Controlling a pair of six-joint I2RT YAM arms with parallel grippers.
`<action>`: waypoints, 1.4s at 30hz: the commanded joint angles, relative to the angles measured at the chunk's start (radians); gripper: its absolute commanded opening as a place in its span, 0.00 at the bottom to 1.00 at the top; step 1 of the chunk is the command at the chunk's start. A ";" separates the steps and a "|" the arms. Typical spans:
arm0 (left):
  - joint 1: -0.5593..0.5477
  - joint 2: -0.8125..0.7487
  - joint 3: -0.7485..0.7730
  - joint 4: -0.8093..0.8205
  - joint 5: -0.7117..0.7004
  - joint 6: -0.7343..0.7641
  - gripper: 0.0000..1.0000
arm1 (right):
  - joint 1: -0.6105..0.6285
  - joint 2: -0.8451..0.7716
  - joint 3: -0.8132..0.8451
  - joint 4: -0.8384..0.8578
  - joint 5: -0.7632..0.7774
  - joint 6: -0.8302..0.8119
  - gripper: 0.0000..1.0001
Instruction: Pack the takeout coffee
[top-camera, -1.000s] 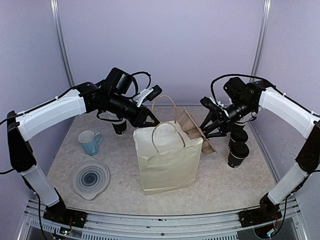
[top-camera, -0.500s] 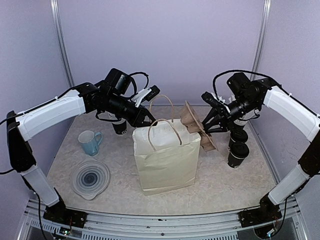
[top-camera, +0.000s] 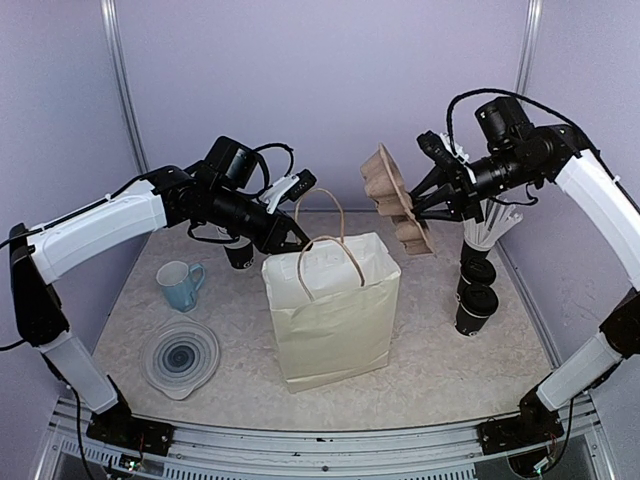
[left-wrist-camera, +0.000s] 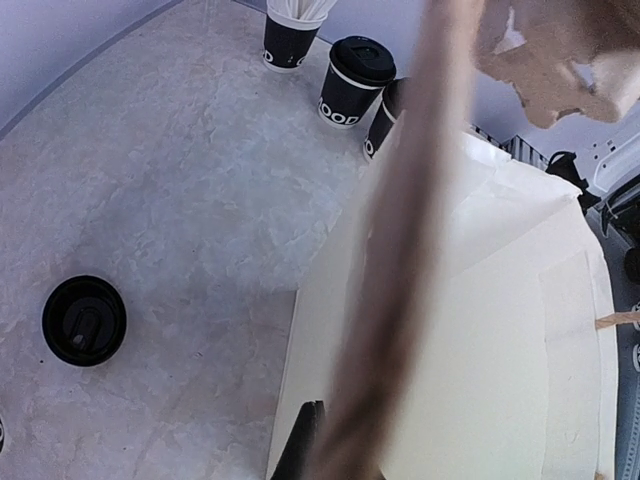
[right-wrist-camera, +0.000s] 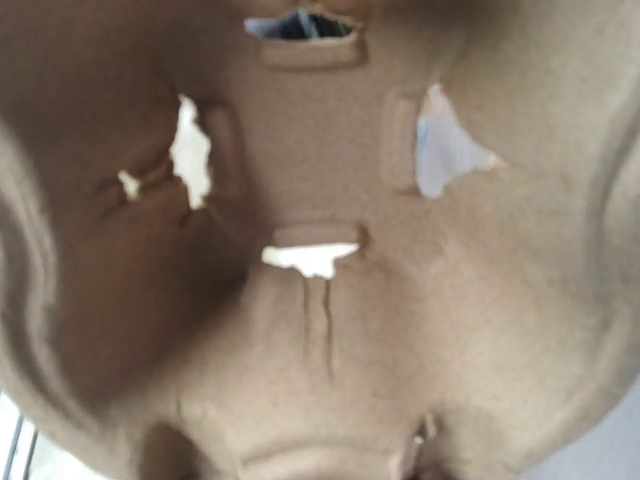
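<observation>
One tray (top-camera: 395, 200) hangs on edge above the bag (top-camera: 335, 310), clamped in the right gripper (top-camera: 428, 210); the left gripper (top-camera: 290, 238) pinches the bag's rim, keeping its mouth wide. Lowered this tilted, the tray could snag the rim and fold it shut. Left wrist: a blurred handle (left-wrist-camera: 400, 250) crosses the mouth, another likely catch; lidded cups (left-wrist-camera: 355, 80) wait on the table (left-wrist-camera: 180, 180). Right wrist: brown moulded pulp fills the view, torn through in places.

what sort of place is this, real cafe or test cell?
Likely a lab test cell, not a cafe: plain purple walls, metal frame posts, two arms bolted at the table edge, paper bag and lidded cups as props.
</observation>
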 joint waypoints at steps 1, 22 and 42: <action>-0.011 0.011 0.005 0.020 0.049 -0.021 0.04 | 0.083 0.024 0.115 -0.010 -0.040 0.029 0.21; -0.061 0.075 0.087 0.036 0.076 -0.023 0.18 | 0.298 0.168 0.091 -0.019 0.027 -0.008 0.21; 0.026 -0.357 -0.283 0.326 -0.001 -0.164 0.46 | 0.294 0.172 0.105 0.054 0.093 0.097 0.17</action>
